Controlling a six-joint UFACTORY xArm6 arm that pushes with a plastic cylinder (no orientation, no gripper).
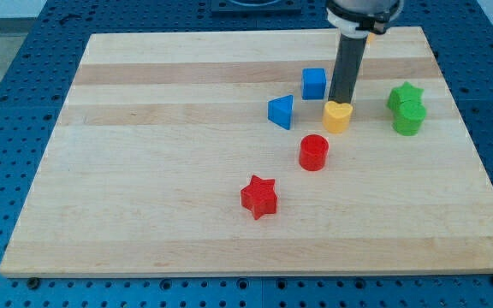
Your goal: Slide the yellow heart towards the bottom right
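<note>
The yellow heart (337, 116) sits right of centre in the upper half of the wooden surface (144, 197), but which way it points cannot be made out. My tip (341, 102) meets its top edge; this rod has no fingers to open or close. Bare pale wood lies open towards the view's bottom right. A red cylinder (313, 152) sits just below-left, a blue cube (314, 83) and blue triangle (282, 111) to the left, two green blocks (407, 109) to the right, and a red star (259, 197) lower down.

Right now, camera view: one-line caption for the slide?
My tip sits at the top edge of the yellow heart, between the blue cube and two green blocks.
</note>
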